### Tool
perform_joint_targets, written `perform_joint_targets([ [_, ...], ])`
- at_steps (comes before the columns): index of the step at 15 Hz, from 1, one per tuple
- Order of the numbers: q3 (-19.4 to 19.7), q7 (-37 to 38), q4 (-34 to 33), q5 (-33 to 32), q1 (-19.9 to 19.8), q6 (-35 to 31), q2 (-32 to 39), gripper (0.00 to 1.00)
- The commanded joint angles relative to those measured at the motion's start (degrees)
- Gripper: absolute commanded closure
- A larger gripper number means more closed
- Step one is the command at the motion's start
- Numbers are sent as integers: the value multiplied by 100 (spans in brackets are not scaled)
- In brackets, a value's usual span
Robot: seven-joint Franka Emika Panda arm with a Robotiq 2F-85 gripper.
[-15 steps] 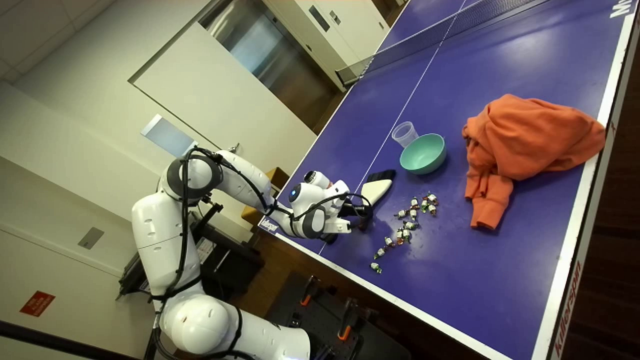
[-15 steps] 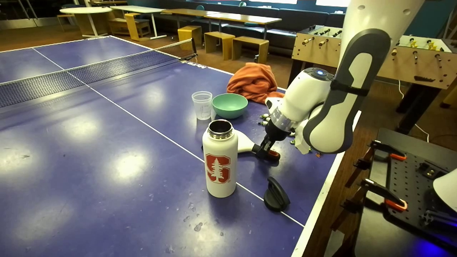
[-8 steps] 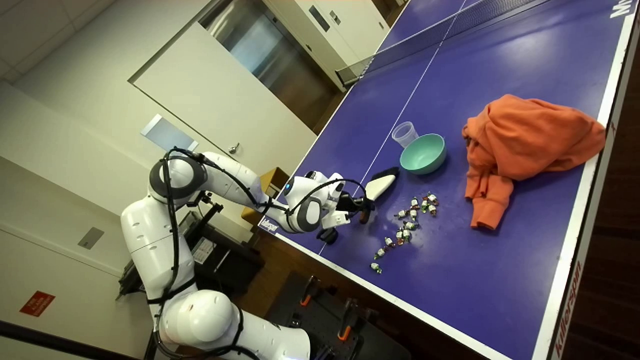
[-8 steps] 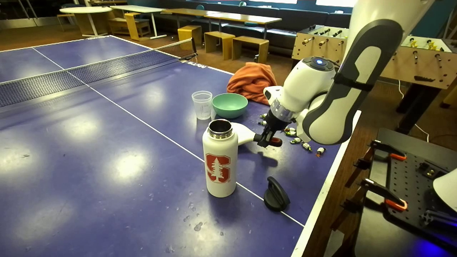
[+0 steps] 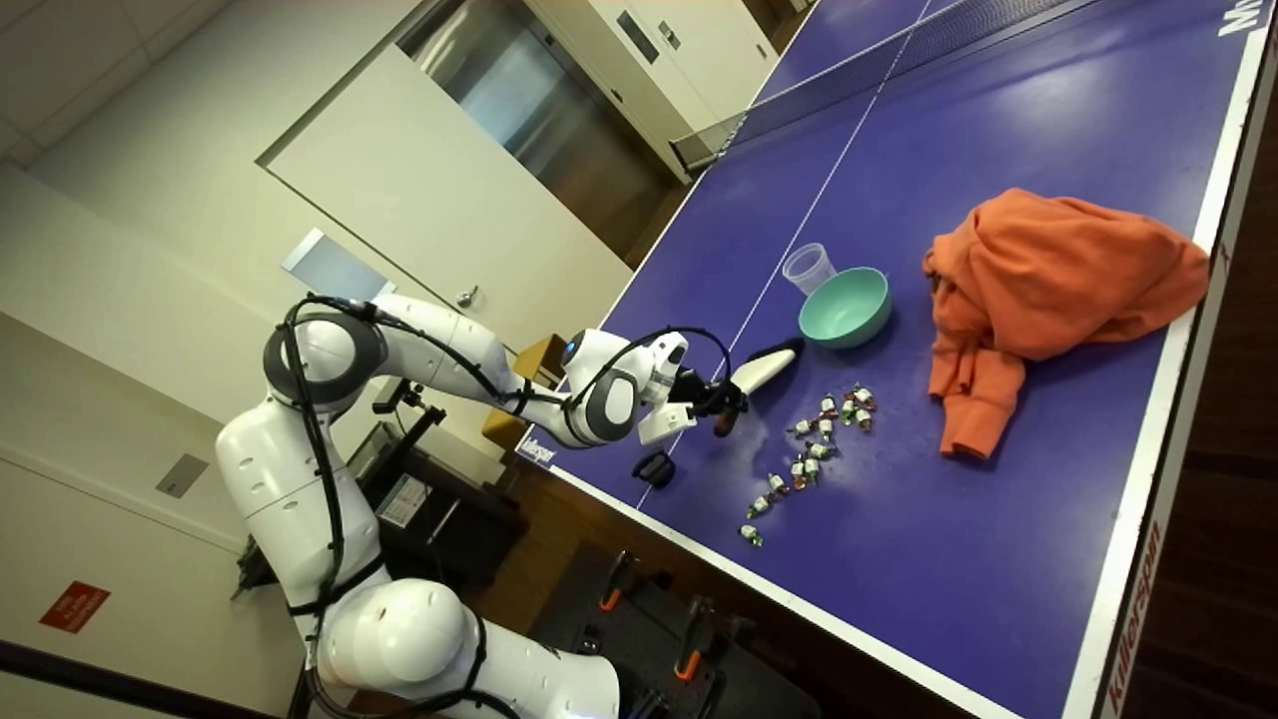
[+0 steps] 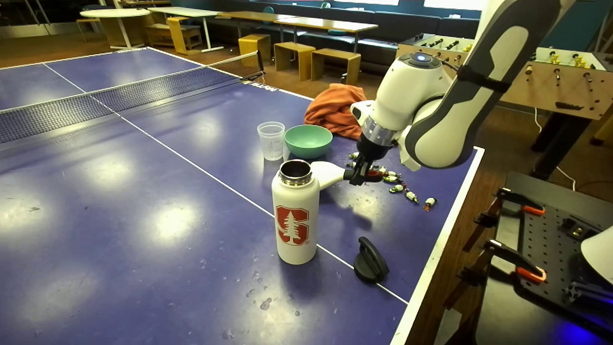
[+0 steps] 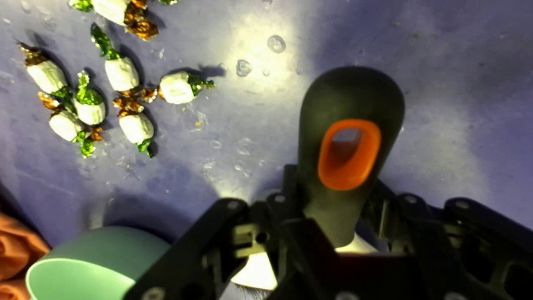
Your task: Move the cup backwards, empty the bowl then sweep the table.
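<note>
The brush (image 6: 326, 174), white with dark bristles and a black-and-orange handle (image 7: 354, 98), is held by my gripper (image 7: 333, 200), whose fingers are closed around the handle. Its handle is raised above the blue table (image 6: 119, 230); whether the bristles touch the surface I cannot tell. The teal bowl (image 5: 845, 308) stands upright just beyond the brush head, and nothing shows inside it. Beside the bowl stands the upright translucent cup (image 6: 271, 141), on the side away from the orange cloth. Several wrapped candies (image 7: 120, 73) lie scattered on the table near the gripper.
A tall white bottle (image 6: 296, 215) without its lid stands near the brush in an exterior view. Its black lid (image 6: 371, 261) lies closer to the table edge. A crumpled orange cloth (image 5: 1068, 270) occupies the far side past the bowl. The net (image 5: 879, 75) crosses farther back.
My gripper has risen with the brush in its grip and shifted slightly toward the bowl. The handle has come away from its shadow on the table. Cup, bowl and candies have stayed put.
</note>
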State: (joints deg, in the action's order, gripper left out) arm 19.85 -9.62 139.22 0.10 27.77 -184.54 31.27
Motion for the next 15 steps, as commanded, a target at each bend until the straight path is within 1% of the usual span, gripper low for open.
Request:
perform_joint_targets([
  [1,-3,184,-7,-231,-42,-3,26,62],
  [2,-2,186,-8,-229,-39,-4,37,62],
  [3,-2,186,-11,-229,-39,-5,40,87],
  [5,262,161,-64,-271,81,158,35,87],
  [6,284,70,-50,-367,-2,230,-36,87],
  [7,409,88,-43,-406,27,275,-72,87],
  [10,500,-51,-74,-680,-287,550,-239,87],
  [15,671,318,-290,-940,-689,1187,-271,87],
])
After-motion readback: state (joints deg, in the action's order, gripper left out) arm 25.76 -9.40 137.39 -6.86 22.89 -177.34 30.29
